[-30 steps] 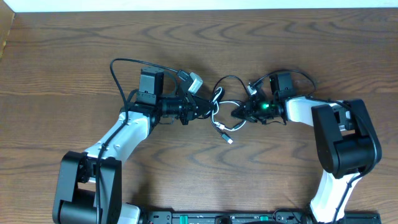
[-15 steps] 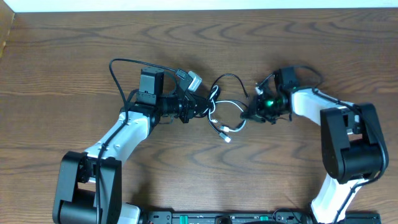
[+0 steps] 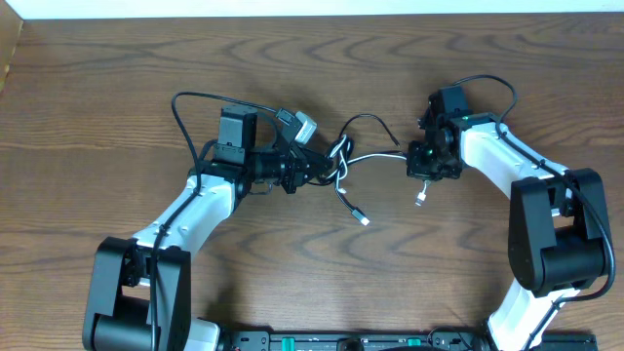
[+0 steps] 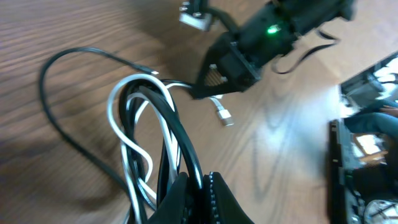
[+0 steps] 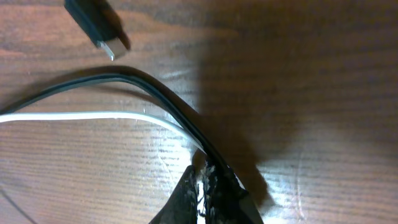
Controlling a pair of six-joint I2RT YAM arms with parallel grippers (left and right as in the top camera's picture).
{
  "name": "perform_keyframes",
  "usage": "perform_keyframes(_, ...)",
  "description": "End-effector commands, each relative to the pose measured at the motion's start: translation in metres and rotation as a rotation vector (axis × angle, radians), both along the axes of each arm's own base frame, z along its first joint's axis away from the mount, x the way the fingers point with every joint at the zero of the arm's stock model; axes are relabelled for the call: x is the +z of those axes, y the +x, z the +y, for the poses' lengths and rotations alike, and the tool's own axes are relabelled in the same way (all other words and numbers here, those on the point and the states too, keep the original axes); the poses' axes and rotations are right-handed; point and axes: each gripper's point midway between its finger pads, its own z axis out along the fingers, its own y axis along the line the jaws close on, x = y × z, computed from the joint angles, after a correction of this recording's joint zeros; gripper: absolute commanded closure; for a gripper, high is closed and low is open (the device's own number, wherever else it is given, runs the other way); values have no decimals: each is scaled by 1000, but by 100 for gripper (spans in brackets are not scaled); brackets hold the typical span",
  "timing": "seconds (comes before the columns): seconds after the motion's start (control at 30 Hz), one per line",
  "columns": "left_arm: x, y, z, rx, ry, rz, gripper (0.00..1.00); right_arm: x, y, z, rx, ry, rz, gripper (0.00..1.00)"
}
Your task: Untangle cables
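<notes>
Cables (image 3: 341, 161) lie mid-worktop (image 3: 117, 78), strung btwn the two arms. The tangle sits right at the left jaws. There the black cable (image 4: 180, 140) and white cable (image 4: 117, 102) loop over each other several times. In the left wrist cam both run down into the left jaws, which are closed tight on the bundle.

From the tangle a white strand runs nearly straight across to the right jaws, w/ a black strand alongside. Right wrist cam shows both strands meeting at the fingertips. The right jaws are closed, pinching the cables where they merge.

Above that straight run the black cable arcs up and over in one open loop, coming down just beside the right jaws. A black USB plug (image 5: 93, 26) lies free on the wood near them, not gripped. A small silver-tipped plug (image 3: 420, 199) sits just below the right jaws on a short tail; can't tell if it touches the wood. A white plug (image 3: 362, 219) lies on the worktop below the tangle, at the end of a loose strand, apart from both jaws.
</notes>
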Motion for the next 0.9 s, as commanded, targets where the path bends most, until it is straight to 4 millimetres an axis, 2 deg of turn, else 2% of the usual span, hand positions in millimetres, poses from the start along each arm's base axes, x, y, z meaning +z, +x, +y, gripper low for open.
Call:
perform_keyframes(0.0,22,-12,-7,-95,-100,-24,93,-4,4,-9,22,-64,-21,96)
perform_keyframes(0.1,34,-22,-12,-170,-168,-44,93,6,9,5,72,27,-38,96)
perform_keyframes(0.27,46,-33,-14,-242,-236,-61,92,35,21,25,116,179,-63,91)
perform_keyframes(0.37,47,-34,-14,-245,-239,-61,93,59,24,40,194,294,-84,84)
perform_keyframes(0.5,47,-34,-14,-245,-238,-61,93,81,23,50,231,384,-81,75)
perform_keyframes(0.73,42,-29,-13,-220,-210,-70,93,93,11,68,251,506,-43,64)
perform_keyframes(0.8,42,-29,-13,-220,-210,-70,92,93,7,71,256,509,-31,71)
perform_keyframes(0.87,42,-29,-13,-221,-210,-70,92,93,4,75,266,513,-23,69)
